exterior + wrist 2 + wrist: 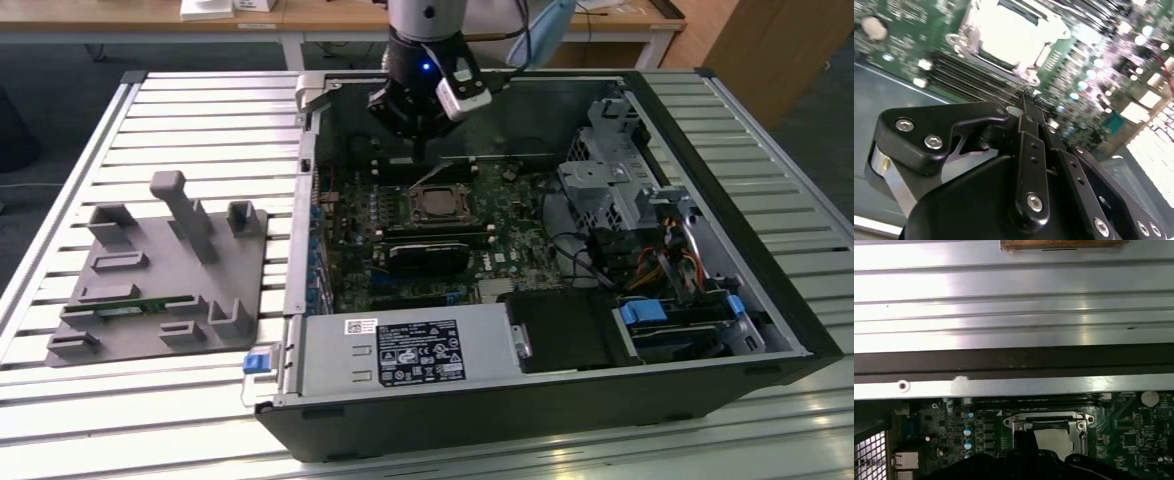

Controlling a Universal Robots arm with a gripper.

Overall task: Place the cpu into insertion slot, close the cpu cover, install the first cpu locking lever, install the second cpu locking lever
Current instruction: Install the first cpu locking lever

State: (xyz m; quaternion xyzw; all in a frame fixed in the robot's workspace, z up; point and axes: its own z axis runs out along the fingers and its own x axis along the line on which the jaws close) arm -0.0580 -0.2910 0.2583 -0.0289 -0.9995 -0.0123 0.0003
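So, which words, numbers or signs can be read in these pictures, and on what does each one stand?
No text can be read with certainty.
Black label on the grey metal box: white print, too small to read.
White sticker on the same box: dark print, too small to read.
Circuit board: white markings in both wrist views, too blurred to read.

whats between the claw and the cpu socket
A row of long dark memory slots. In the second wrist view they run across the stretch between the claw and the insertion slot.
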